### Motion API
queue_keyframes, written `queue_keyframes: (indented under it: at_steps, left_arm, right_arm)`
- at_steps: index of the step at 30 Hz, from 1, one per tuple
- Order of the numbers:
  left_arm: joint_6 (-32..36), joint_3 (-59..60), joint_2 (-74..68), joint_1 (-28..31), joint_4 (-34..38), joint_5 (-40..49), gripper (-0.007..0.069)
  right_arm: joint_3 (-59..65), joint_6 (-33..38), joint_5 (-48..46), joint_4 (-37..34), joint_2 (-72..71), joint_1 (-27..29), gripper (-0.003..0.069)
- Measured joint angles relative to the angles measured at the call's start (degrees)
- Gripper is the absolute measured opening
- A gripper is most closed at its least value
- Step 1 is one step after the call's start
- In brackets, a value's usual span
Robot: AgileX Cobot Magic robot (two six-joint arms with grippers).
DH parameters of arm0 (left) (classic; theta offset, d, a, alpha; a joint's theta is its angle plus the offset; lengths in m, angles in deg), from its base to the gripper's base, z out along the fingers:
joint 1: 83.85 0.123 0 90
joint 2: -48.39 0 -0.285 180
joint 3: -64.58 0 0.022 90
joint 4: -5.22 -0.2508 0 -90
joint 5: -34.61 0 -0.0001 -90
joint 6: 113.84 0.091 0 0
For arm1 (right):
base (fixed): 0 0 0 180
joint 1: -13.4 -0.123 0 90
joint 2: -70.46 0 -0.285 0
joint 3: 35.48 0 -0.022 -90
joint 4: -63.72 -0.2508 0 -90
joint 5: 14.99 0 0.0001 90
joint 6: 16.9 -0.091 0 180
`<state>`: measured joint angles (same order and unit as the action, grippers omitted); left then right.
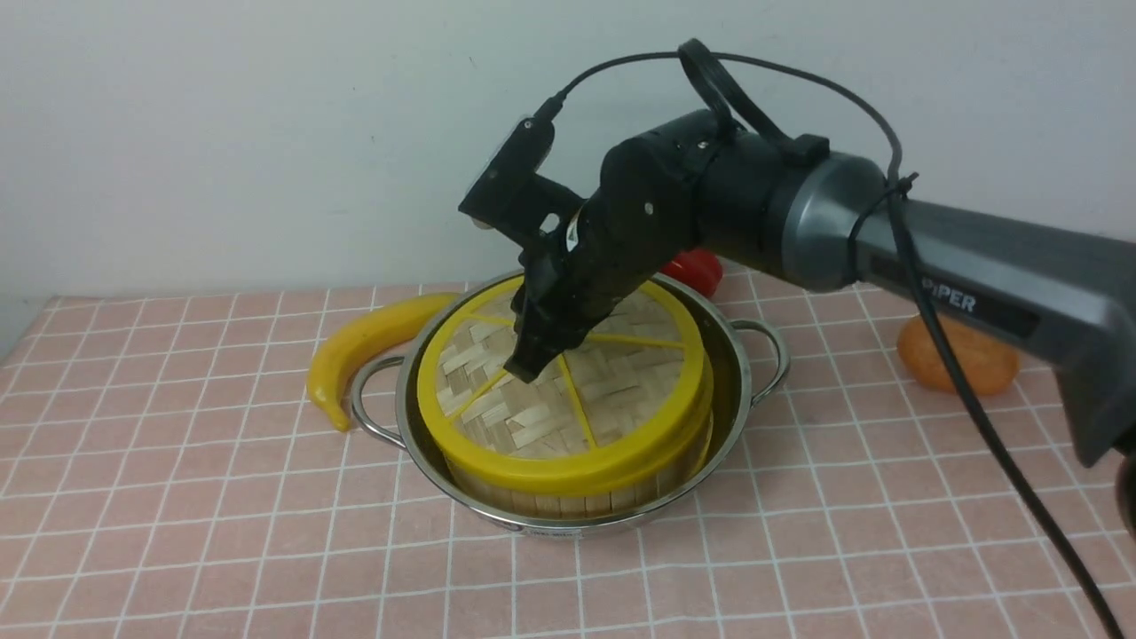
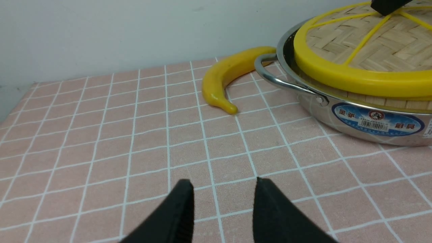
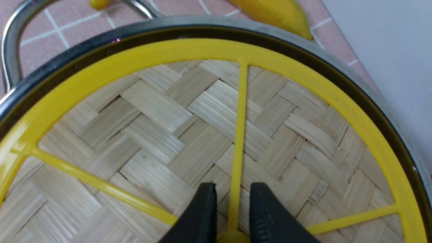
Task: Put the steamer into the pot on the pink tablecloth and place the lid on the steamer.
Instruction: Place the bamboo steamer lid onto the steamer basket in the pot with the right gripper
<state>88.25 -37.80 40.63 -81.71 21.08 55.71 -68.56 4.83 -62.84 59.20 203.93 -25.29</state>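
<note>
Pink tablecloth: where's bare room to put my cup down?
Bare pink tablecloth lies all along the near edge in front of the pot and left of the banana. It is crowded behind and right: red object, orange fruit, the right arm.

The pink tablecloth (image 1: 177,497) covers the desk. On it: the pot (image 1: 729,382) at centre, a banana (image 1: 364,342) left, a red object (image 1: 697,271) behind, an orange (image 1: 990,364) right.

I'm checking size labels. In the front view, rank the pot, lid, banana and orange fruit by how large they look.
1. pot
2. lid
3. banana
4. orange fruit; the right arm hides part of it, so its place against the banana is unsure.
</note>
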Motion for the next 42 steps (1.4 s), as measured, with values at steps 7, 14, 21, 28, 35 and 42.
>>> queue_keyframes:
  at_steps: [7, 14, 21, 28, 35, 42]
  left_arm:
    - [0.00, 0.00, 0.00, 0.00, 0.00, 0.00, 0.0243]
    - [0.00, 0.00, 0.00, 0.00, 0.00, 0.00, 0.0243]
    - [0.00, 0.00, 0.00, 0.00, 0.00, 0.00, 0.0243]
    - [0.00, 0.00, 0.00, 0.00, 0.00, 0.00, 0.0243]
    - [0.00, 0.00, 0.00, 0.00, 0.00, 0.00, 0.0243]
    - [0.00, 0.00, 0.00, 0.00, 0.00, 0.00, 0.0243]
  right_arm:
    - [0.00, -0.18, -1.14, -0.21, -0.18, 0.75, 0.0138]
    - [0.00, -0.23, -0.15, -2.84, -0.18, 2.83, 0.0138]
    - [0.00, 1.11, -0.15, -5.78, -0.18, 3.97, 0.0137]
    - [0.00, 1.25, -1.35, -7.35, 0.19, 3.99, 0.0137]
    - [-0.60, -0.54, -1.51, -7.84, 1.23, 4.20, 0.0137]
    - [-0.60, -1.73, -1.07, -8.04, 1.15, 4.20, 0.0153]
